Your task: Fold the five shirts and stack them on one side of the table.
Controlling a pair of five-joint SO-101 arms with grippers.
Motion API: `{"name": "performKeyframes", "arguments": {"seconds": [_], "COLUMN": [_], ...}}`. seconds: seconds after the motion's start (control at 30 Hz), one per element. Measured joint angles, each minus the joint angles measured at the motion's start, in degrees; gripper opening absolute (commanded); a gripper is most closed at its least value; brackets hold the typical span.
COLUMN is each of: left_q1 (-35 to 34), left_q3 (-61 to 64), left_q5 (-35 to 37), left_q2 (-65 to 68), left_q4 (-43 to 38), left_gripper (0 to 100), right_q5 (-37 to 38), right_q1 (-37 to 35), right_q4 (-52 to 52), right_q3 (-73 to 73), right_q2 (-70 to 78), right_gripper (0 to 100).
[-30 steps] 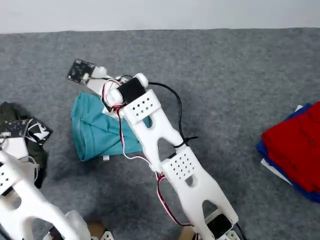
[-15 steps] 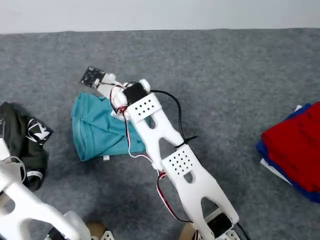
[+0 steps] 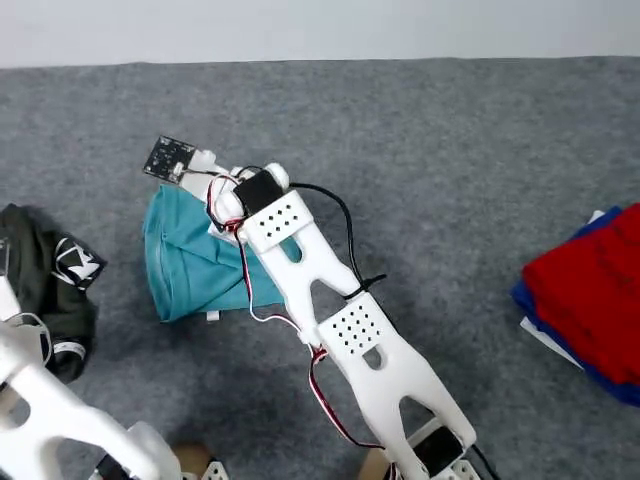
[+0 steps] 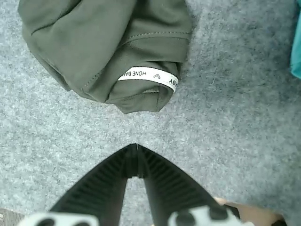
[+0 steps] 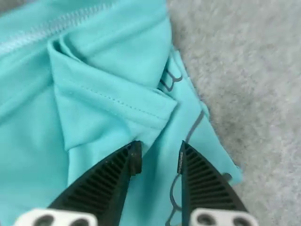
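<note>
Middle shirt (image 3: 195, 262) lies on the table (image 3: 450, 150), left of centre (right gripper (image 5: 158, 159) above it). Second shirt (image 3: 45, 272): left edge; folded stack (image 3: 590, 290): right edge.

A table (image 3: 480, 150) covered in grey felt is spreading under the fingers (image 4: 101, 181) and out past them on every side. Ahead of them a pale wall (image 3: 320, 25) is bordering its far edge, with soft light falling evenly.

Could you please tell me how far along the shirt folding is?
Done: a folded, red-topped stack sits at the right of the high view. In hand: the right hand hovers open over the partly folded teal shirt. Remaining: the dark green shirt lies crumpled near the shut left hand; both shirts need stacking.
</note>
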Motion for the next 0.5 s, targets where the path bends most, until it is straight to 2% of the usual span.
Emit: {"name": "performKeyframes", "arguments": {"seconds": [0.17, 0.37, 0.5], "left_q1": [0.0, 0.0, 0.0], "left_q3": [0.0, 0.0, 0.0], "left_q5": [0.0, 0.0, 0.0], "left_q2": [0.0, 0.0, 0.0], "left_q4": [0.0, 0.0, 0.0], "left_gripper": [0, 0, 0], "right_q5": [0.0, 0.0, 1.5], "right_q1": [-1.1, -1.4, -1.7], "right_q4": [-0.8, -1.9, -2.1], "right_q3": [0.0, 0.0, 0.0], "right_q2": [1.9, 2.6, 2.6], "right_gripper": [14.4, 0.6, 1.0]}}
